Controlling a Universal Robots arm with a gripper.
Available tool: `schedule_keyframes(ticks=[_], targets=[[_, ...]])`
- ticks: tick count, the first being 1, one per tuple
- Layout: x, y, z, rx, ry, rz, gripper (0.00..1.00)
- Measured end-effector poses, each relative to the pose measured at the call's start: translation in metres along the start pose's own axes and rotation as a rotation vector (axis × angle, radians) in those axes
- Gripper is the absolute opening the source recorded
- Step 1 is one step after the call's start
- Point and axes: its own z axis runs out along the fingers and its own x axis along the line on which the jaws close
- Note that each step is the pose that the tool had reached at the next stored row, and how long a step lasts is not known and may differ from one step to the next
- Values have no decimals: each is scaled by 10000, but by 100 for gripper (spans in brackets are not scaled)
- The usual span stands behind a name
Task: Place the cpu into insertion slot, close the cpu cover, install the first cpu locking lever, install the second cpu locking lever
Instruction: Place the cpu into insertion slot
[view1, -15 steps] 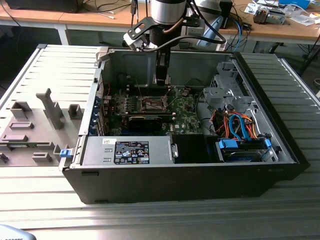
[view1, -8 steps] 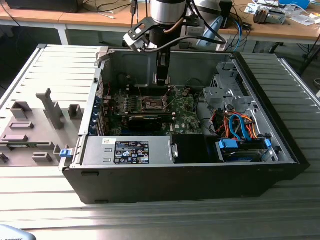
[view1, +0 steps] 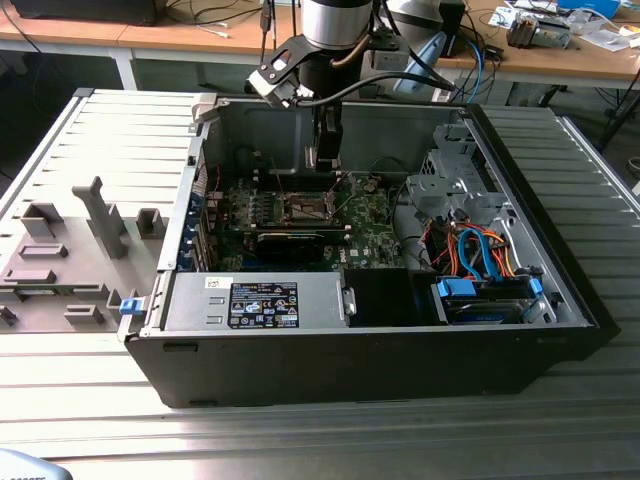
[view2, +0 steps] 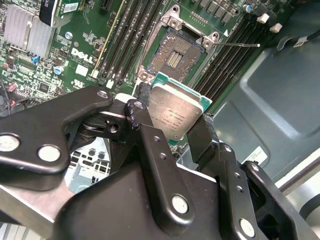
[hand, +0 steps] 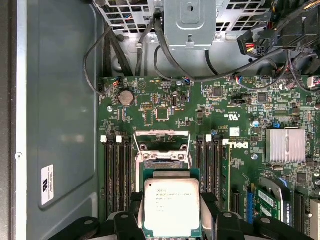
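Observation:
My gripper (view1: 325, 160) hangs inside the open computer case, shut on the cpu (view2: 176, 112), a silver-faced square chip on a green backing. One black finger (view2: 142, 130) presses each side of it. In both wrist views the cpu (hand: 172, 207) hovers clear of the insertion slot (hand: 161, 154), whose dark contact field lies bare (view2: 175, 56). The cpu cover (hand: 161, 134), a thin grey frame, looks swung open at the slot's far edge. A thin wire locking lever (view2: 241, 45) sticks out beside the slot. In the exterior view the slot (view1: 305, 208) sits just below the gripper.
Black memory slots (hand: 117, 175) flank the socket on both sides. A finned heatsink (hand: 286, 145) and a long black card (view1: 290, 240) lie nearby. Cables (hand: 150, 45) and a drive cage (view1: 455, 180) crowd one end. The case wall (view1: 260, 125) stands close behind the arm.

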Motion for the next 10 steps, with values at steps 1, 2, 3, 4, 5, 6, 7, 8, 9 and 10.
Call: schedule_keyframes(ticks=[1, 2, 3, 4, 5, 6, 7, 8, 9, 10], targets=[[0, 0, 1, 0, 0, 0, 54], [0, 0, 4, 0, 0, 0, 54], [0, 0, 6, -1, 1, 0, 54], [0, 0, 9, 0, 0, 0, 54], [-1, 0, 12, 0, 0, 0, 54], [-1, 0, 15, 0, 0, -1, 54], [-1, 0, 17, 0, -1, 0, 54], [-1, 0, 20, 0, 0, -1, 54], [-1, 0, 23, 0, 0, 0, 54], [-1, 0, 28, 0, 0, 0, 54]])
